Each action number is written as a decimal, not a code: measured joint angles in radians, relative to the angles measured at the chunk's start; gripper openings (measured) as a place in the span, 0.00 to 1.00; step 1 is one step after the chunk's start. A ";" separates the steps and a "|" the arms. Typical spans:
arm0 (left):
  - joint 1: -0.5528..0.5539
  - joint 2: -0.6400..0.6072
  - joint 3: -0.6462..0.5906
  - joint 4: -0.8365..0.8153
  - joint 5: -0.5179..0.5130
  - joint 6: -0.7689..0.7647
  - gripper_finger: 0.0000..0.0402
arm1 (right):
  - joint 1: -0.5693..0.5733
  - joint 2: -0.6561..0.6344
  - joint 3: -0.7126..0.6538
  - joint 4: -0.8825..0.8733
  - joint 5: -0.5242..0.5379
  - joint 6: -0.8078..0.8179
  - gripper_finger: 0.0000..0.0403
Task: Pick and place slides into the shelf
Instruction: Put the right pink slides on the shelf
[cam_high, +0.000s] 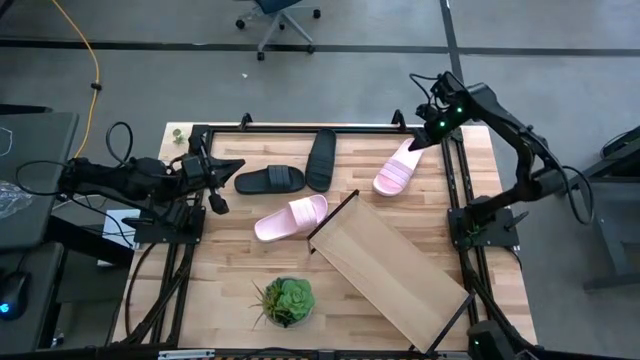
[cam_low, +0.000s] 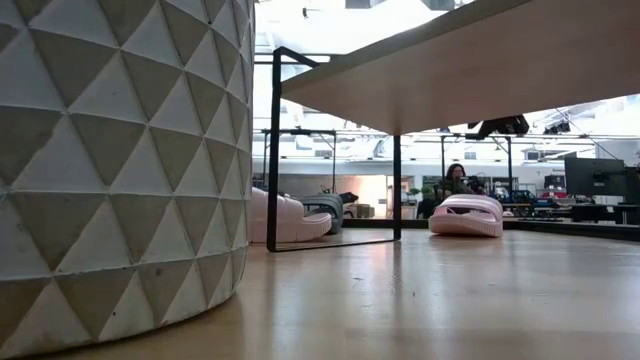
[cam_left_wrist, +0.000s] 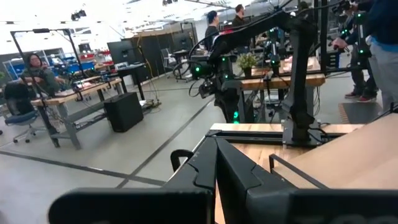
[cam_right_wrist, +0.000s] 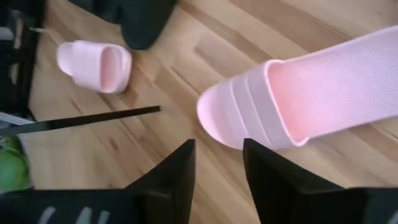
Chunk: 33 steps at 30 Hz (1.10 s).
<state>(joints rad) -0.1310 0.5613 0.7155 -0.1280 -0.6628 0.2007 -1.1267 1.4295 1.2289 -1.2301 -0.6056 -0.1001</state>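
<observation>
Two pale pink slides lie sole-down on the table: one (cam_high: 397, 170) near the far right, one (cam_high: 290, 217) in the middle. Two black slides (cam_high: 268, 180) (cam_high: 321, 158) lie beside them toward the far edge. The shelf (cam_high: 390, 265) stands slanting across the near right. My right gripper (cam_high: 420, 137) hangs open over the far-right pink slide (cam_right_wrist: 311, 93), its fingertips (cam_right_wrist: 217, 162) above the table beside the ribbed strap. In the low view it (cam_low: 500, 127) is clear of the slide (cam_low: 465, 215). My left gripper (cam_high: 222, 185) waits shut at the table's left edge.
A potted green plant (cam_high: 287, 300) stands near the table's near edge, and its patterned pot (cam_low: 120, 160) fills the left of the low view. Black frame rails (cam_high: 460, 190) run along the table's left, right and far sides. People and workbenches show in the room beyond.
</observation>
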 joint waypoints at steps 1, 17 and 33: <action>0.000 0.000 0.000 -0.001 0.000 -0.004 0.00 | 0.000 0.006 0.000 -0.001 0.004 -0.006 0.35; 0.000 0.000 0.000 -0.002 0.000 -0.029 0.00 | 0.001 0.038 0.000 0.012 0.047 -0.135 0.47; 0.000 0.000 0.000 -0.005 0.000 -0.052 0.00 | 0.001 0.043 -0.125 0.132 0.022 -0.251 0.47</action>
<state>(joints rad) -0.1310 0.5617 0.7155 -0.1329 -0.6624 0.1491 -1.1255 1.4723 1.1042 -1.0981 -0.5834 -0.3510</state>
